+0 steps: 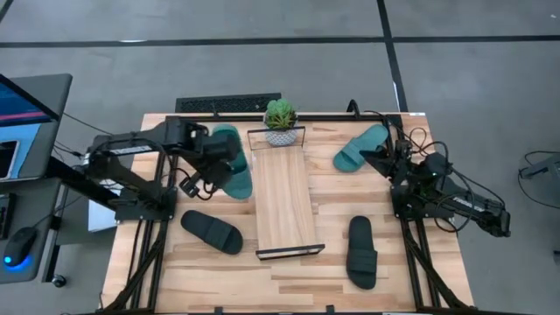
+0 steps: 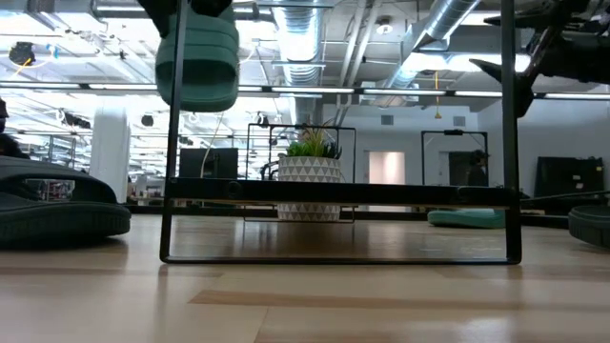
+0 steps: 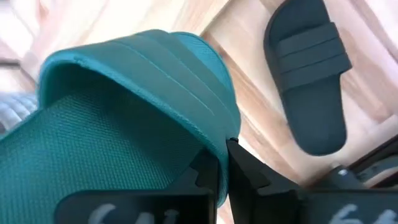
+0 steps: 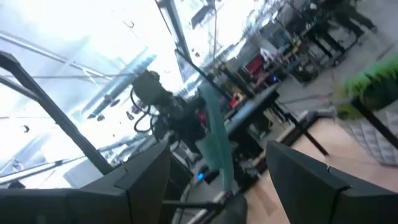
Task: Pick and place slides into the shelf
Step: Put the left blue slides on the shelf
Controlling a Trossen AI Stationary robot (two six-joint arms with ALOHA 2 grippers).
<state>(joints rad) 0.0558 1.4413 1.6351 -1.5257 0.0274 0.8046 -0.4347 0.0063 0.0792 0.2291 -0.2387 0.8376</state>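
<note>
- High view: light-wood tabletop (image 1: 175, 280) on a grey floor, a monitor and mouse beside its left edge. The shelf (image 1: 283, 199) lies lengthwise down the middle, a potted plant (image 1: 280, 121) at its far end. The left gripper (image 1: 229, 163), just left of the shelf, is closed on a teal slide (image 1: 236, 171) held clear of the wood. A second teal slide (image 1: 359, 149) lies near the far right corner, next to the right gripper (image 1: 372, 157), whose fingers stand apart and empty. One black slide (image 1: 211, 232) lies left of the shelf toward the near edge, another black slide (image 1: 361, 252) right of it.
- Low view: only here is the height plain; the held teal slide (image 2: 197, 57) hangs well above the tabletop. Behind are ceiling ducts and strip lights.
- Left wrist view: dark fingers (image 3: 249, 174) pinch the slide's strap edge, the black slide (image 3: 309, 74) lying on the wood below.
- Right wrist view: spread fingers (image 4: 311, 174) with nothing between them; the left arm with its slide shows beyond.
</note>
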